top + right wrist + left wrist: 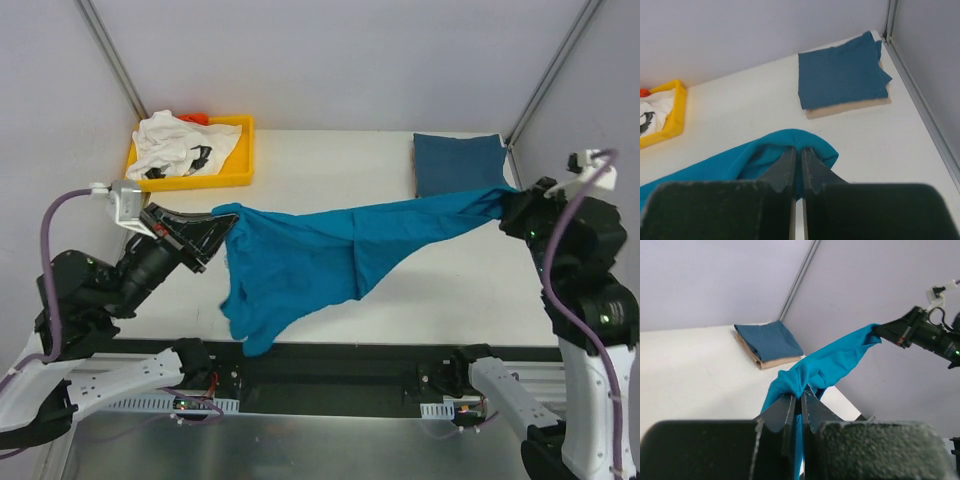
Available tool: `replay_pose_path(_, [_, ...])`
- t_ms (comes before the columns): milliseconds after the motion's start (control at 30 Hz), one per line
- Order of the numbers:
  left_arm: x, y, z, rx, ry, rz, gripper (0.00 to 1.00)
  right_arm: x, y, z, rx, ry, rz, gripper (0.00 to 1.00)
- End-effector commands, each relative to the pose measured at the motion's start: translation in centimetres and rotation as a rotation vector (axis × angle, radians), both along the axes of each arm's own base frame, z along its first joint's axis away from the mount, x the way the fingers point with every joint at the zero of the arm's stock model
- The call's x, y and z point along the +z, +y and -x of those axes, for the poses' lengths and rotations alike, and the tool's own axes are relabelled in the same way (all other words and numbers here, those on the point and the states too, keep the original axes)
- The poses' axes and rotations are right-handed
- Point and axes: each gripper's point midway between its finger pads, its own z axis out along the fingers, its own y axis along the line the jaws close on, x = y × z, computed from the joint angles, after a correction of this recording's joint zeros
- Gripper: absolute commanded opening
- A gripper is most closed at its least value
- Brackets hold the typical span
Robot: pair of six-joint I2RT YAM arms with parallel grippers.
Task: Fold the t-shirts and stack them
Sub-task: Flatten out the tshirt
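Observation:
The teal-blue t-shirt (320, 262) hangs stretched between both grippers above the table, its lower part drooping toward the front edge. My left gripper (222, 232) is shut on its left end (799, 379). My right gripper (508, 212) is shut on its right end (800, 142). The darker blue t-shirt (458, 163) lies folded at the back right, on a tan layer (847, 107); it also shows in the left wrist view (769, 341). The white t-shirt with black marks (180, 148) lies crumpled in the yellow tray (238, 176).
The yellow tray stands at the back left with a small orange thing (197, 118) behind the white shirt. Grey walls and metal corner posts (548, 70) close the table at the back and sides.

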Motion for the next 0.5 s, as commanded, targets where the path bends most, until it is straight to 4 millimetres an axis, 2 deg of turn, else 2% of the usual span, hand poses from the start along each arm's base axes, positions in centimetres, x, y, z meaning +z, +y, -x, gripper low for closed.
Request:
replay_pose_path(0, [2.9, 2.6, 1.2, 0.024, -0.122, 0.045, 0.00, 3.1, -0.8, 4.6, 0.024, -0.112, 0.014, 0.01])
replay_pose_path(133, [3.5, 6.0, 0.8, 0.148, -0.131, 0.086, 0.00, 3.5, -2.2, 6.9, -0.025, -0.156, 0.023, 0.01])
replay_pose_path(233, [3.5, 7.5, 1.0, 0.187, -0.135, 0.107, 0.00, 2.7, -3.3, 7.6, -0.081, -0.134, 0.040, 0.01])
replay_pose_path(333, [3.0, 7.9, 0.8, 0.210, -0.126, 0.109, 0.00, 1.1, -3.4, 7.3, -0.089, -0.085, 0.057, 0.01])
replay_pose_path(467, [1.9, 8.4, -0.9, 0.312, -0.083, 0.078, 0.00, -0.8, -3.4, 5.8, -0.103, -0.019, 0.070, 0.01])
